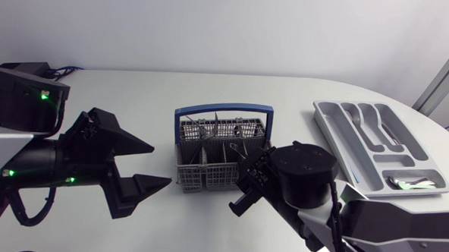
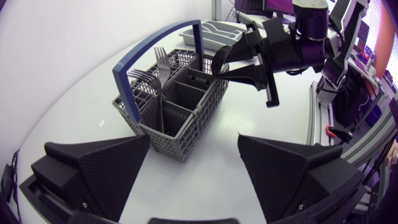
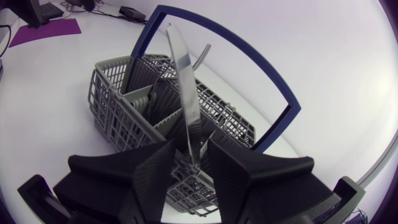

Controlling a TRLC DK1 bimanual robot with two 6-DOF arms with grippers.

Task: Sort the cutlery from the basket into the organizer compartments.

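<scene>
The right gripper [image 3: 189, 163] was clenched on a table knife [image 3: 184, 87]. Both fingers pressed the lower blade, which stood nearly upright, rounded tip uppermost, over the near corner of the blue-handled grey basket [image 3: 112, 118]. Forks [image 2: 160, 60] stood in the basket's compartments. Beside the basket the left gripper [image 1: 160, 166] hung released, its jaws spread wide and touching nothing. Farthest off lay the organizer [image 1: 336, 144], with cutlery in some compartments.

**Hidden and unclear**

Steel piece [image 3: 185, 93]: lower end lost between the right gripper's [image 3: 193, 154] fingers, kind of utensil unclear. Organizer [image 1: 345, 143]: item in nearest compartment too small to name. Basket [image 1: 207, 175] contents from above: tangled, uncountable.
</scene>
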